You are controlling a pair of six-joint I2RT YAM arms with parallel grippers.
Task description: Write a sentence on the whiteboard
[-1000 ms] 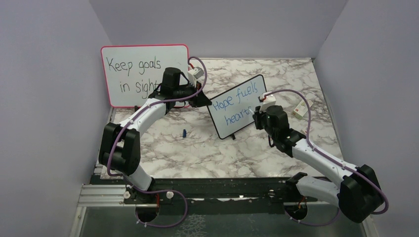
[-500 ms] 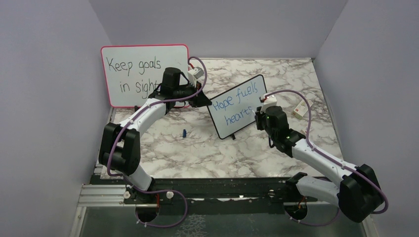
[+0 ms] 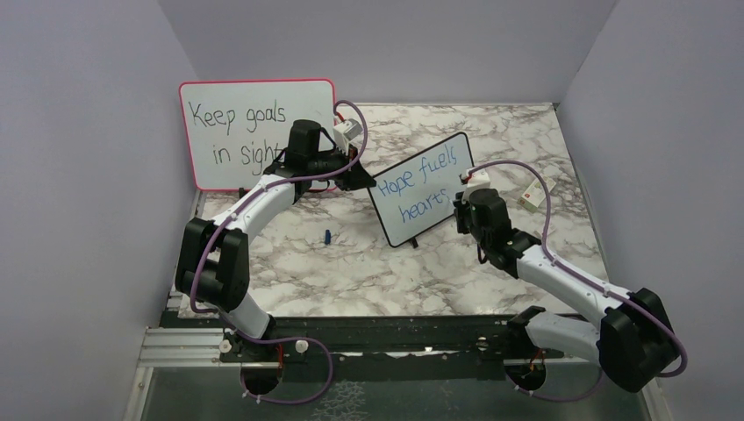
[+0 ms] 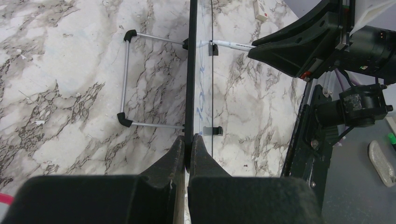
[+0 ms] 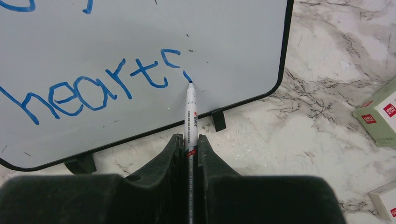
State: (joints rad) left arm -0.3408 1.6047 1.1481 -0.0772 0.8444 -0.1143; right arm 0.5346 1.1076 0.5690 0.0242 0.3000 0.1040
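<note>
The whiteboard [image 3: 419, 189] stands on its feet mid-way across the table [image 3: 351, 263]. The left tool [image 4: 188, 142] pinches its thin frame and the right tool [image 5: 190, 140] is clamped on the marker [image 5: 190, 109], tip at the sentence's [image 5: 93, 91] unfinished "s". The board looks light, tippy and slick, so grabbing the rim seems right.

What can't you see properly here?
- Top view: the end of the black words on the pink-framed board hides behind the left arm.
- Top view: the right arm covers the lower right corner of the small black-framed whiteboard.
- Right wrist view: the top edge cuts off its upper line.
- Left wrist view: the whiteboard is edge-on, unreadable.
- Top view: the tiny blue object on the marble table is too small to name.
</note>
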